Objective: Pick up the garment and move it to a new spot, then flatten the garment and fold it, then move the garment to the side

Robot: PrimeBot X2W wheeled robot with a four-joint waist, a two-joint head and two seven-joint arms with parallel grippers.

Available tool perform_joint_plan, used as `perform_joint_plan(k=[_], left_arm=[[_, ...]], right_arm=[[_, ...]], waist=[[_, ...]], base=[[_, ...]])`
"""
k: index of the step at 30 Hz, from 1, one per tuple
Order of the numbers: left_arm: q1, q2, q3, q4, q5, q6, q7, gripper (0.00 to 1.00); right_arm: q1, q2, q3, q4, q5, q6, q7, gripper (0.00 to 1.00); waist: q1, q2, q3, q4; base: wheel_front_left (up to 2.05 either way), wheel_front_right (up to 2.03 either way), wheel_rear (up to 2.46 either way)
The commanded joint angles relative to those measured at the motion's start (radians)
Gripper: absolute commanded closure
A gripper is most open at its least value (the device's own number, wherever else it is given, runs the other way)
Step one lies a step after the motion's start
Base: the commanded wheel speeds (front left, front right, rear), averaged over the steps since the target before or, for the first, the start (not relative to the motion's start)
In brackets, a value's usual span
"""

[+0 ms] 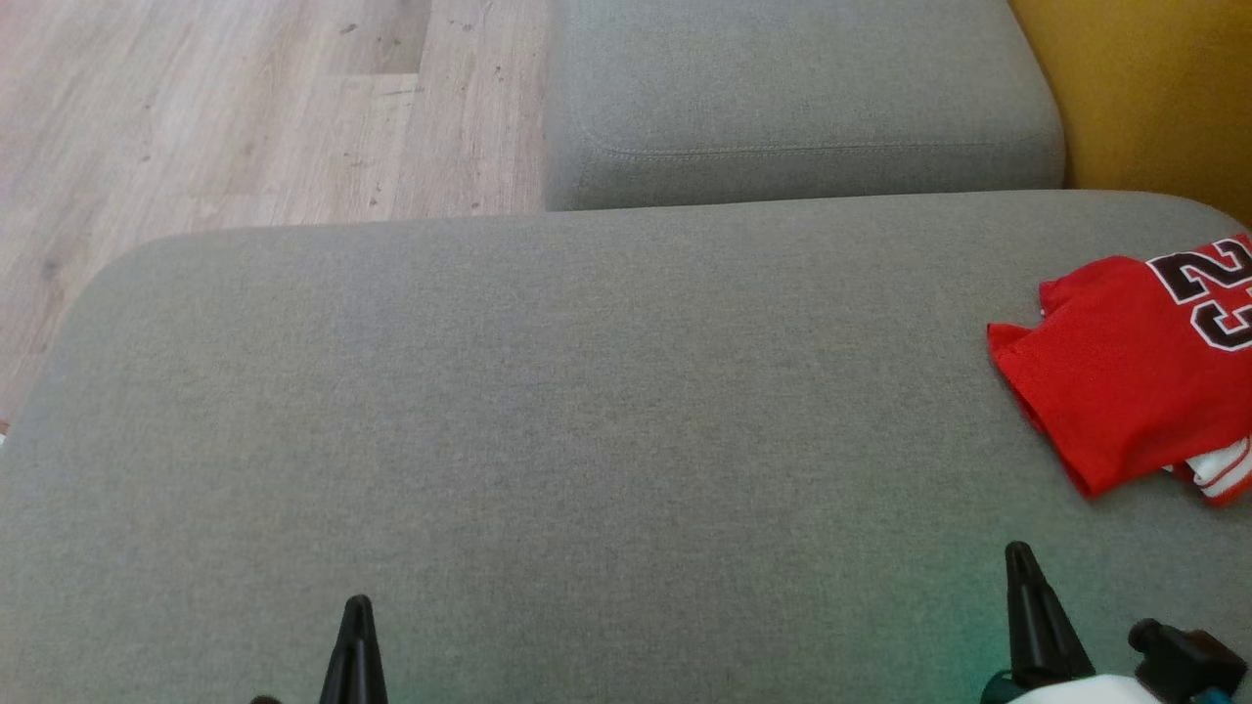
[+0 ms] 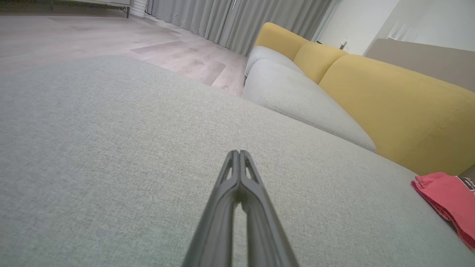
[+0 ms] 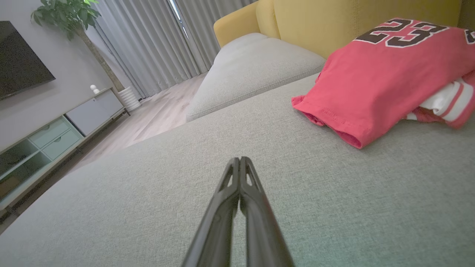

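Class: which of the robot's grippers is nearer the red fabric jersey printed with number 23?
Right. The right gripper sits just short of the red fabric jersey at the right end of the grey upholstered cushion; the left gripper lies far to the jersey's left.

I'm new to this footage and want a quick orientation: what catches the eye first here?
The red jersey with a black 23 stands out most, lying at the right edge of the wide grey cushion. Behind it rises a yellow backrest. The left gripper and right gripper sit at the bottom of the head view, fingers shut, both apart from the jersey.
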Motion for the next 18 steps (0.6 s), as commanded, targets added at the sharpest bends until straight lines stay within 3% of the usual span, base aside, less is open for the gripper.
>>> perform_joint_plan(k=[1,18], left_arm=[[-0.045,0.011,0.019,-0.021,-0.031,-0.011,0.004,1.00],[-0.094,0.017,0.052,0.000,-0.216,-0.033,0.043,1.00]], right_arm=[[-0.050,-0.016,-0.003,-0.027,0.035,0.000,0.004,1.00],[-0.091,-0.023,-0.013,-0.020,0.234,0.000,0.044,1.00]], waist=[[0.0000,-0.0001,0.001,-0.001],[0.0000,-0.0001,0.010,-0.009]], base=[[0.00,0.00,0.00],[0.00,0.00,0.00]])
